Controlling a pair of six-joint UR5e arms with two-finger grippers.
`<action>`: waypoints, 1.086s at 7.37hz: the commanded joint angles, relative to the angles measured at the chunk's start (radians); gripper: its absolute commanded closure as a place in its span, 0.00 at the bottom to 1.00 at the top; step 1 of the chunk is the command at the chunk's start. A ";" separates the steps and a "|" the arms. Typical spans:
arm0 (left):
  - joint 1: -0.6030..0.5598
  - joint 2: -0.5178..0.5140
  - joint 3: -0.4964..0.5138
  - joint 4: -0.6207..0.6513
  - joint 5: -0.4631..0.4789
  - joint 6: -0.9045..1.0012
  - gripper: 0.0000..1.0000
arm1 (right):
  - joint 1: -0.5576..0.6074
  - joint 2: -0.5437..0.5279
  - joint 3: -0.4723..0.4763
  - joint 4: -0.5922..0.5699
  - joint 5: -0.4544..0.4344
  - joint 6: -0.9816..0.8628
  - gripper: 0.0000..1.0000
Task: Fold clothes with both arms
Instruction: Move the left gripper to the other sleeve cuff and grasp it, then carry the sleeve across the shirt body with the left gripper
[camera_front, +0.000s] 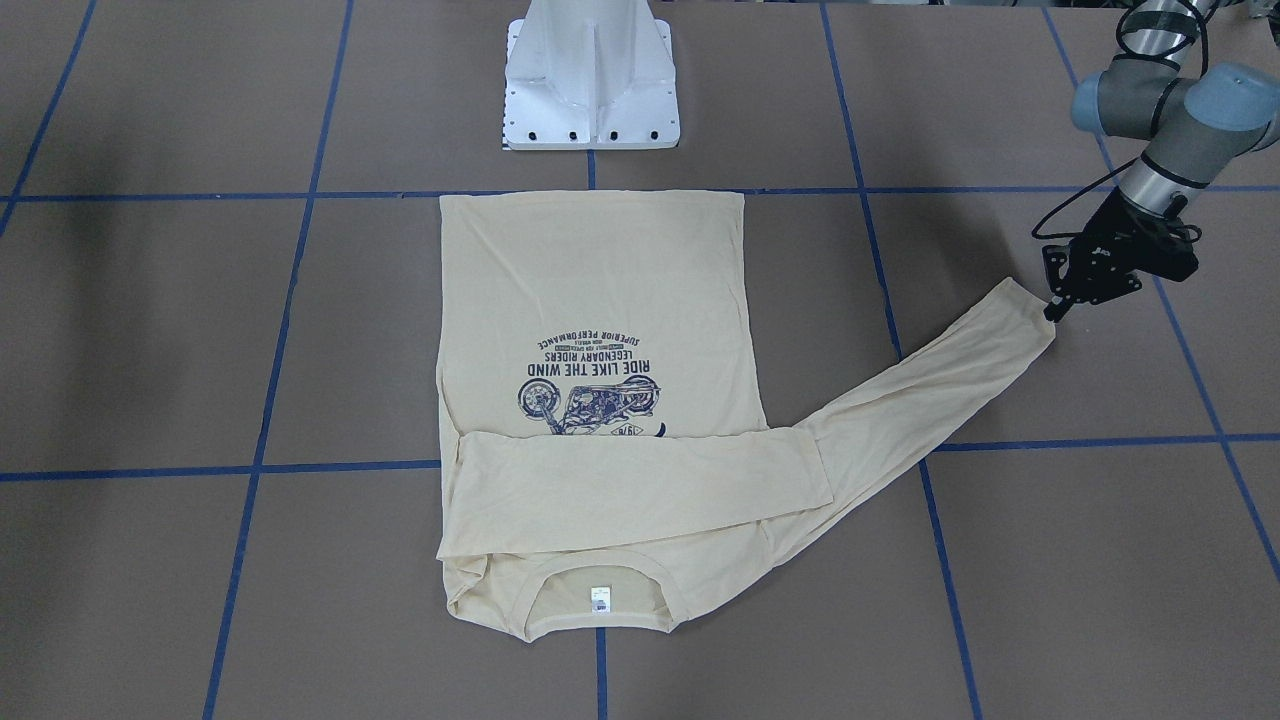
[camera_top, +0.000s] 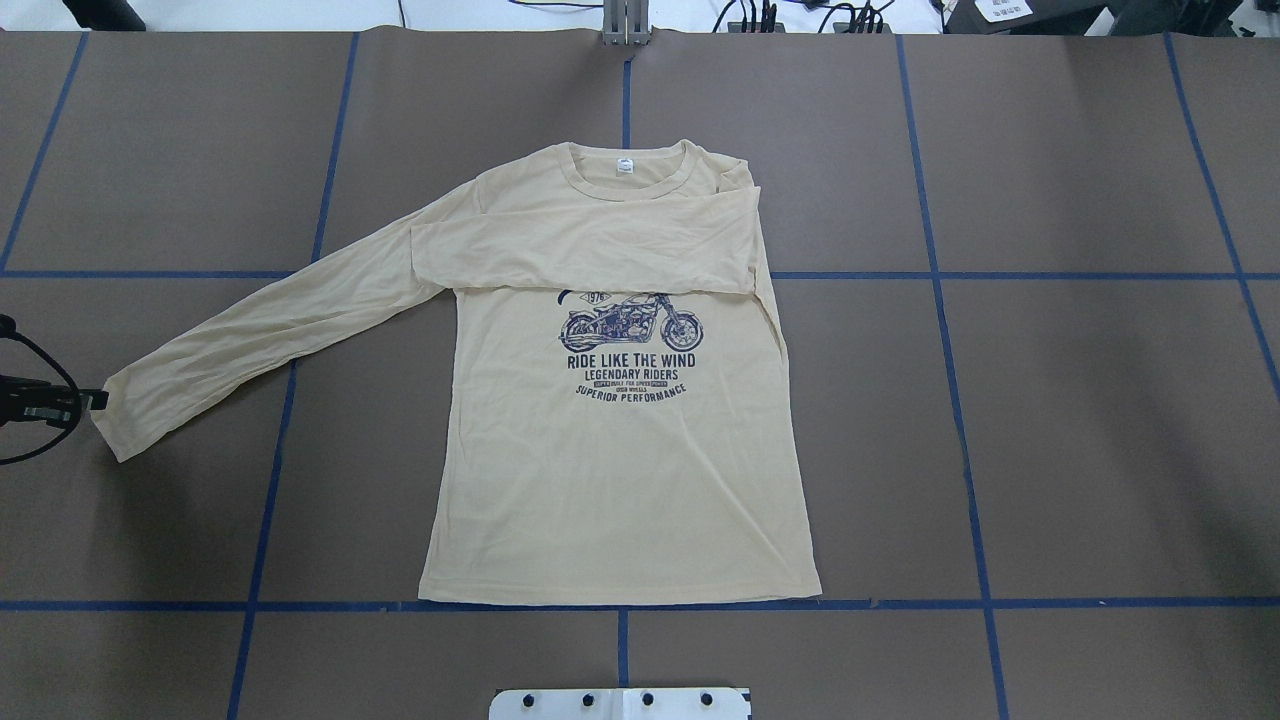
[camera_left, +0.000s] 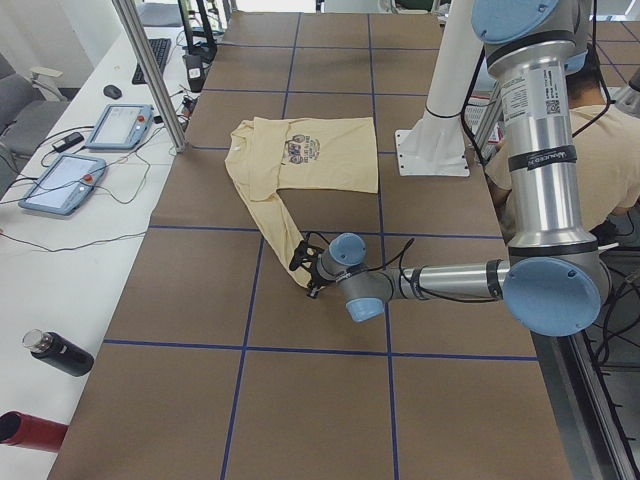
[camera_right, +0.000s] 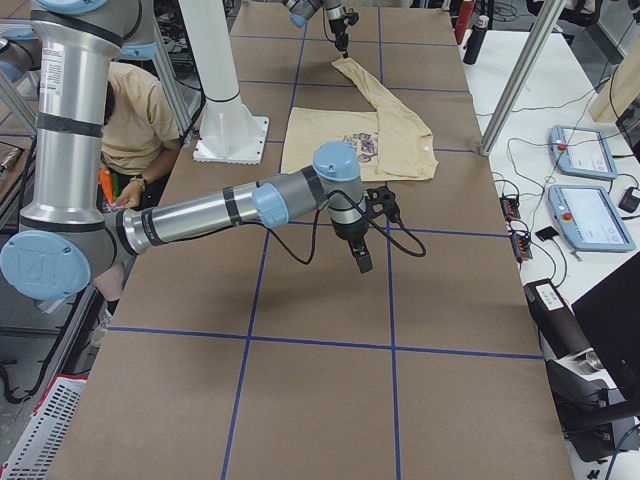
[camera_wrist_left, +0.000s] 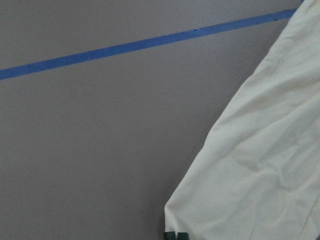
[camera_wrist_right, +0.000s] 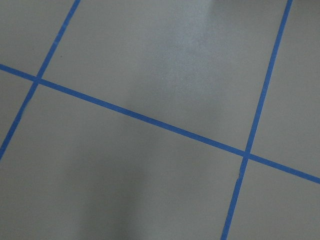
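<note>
Overhead exterior shows the shirt (camera_top: 620, 480) flat on the table (camera_top: 1100, 420), print up, its free sleeve (camera_top: 270, 330) running slantwise out to the left, with the cuff (camera_top: 115, 425) at the left gripper (camera_top: 97, 399), which looks pinched on the cuff's edge; the right gripper (camera_right: 362, 264) is out of view, its state unreadable

Print (camera_top: 630, 345) top under folded sleeve (camera_top: 590, 250); L gripper (camera_top: 95, 399) half off overhead edge, grip unclear.

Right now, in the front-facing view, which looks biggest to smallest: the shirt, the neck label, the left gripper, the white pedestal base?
1. shirt
2. white pedestal base, partly cut off by the frame
3. left gripper
4. neck label
</note>
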 joint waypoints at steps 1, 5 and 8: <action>-0.017 -0.006 -0.063 0.055 -0.071 0.002 1.00 | 0.000 0.003 -0.002 0.000 -0.001 0.002 0.01; -0.032 -0.257 -0.449 0.808 -0.088 0.002 1.00 | 0.000 0.010 -0.008 0.000 -0.001 0.002 0.01; -0.028 -0.700 -0.496 1.385 -0.101 -0.024 1.00 | 0.000 0.010 -0.011 0.000 -0.001 0.000 0.01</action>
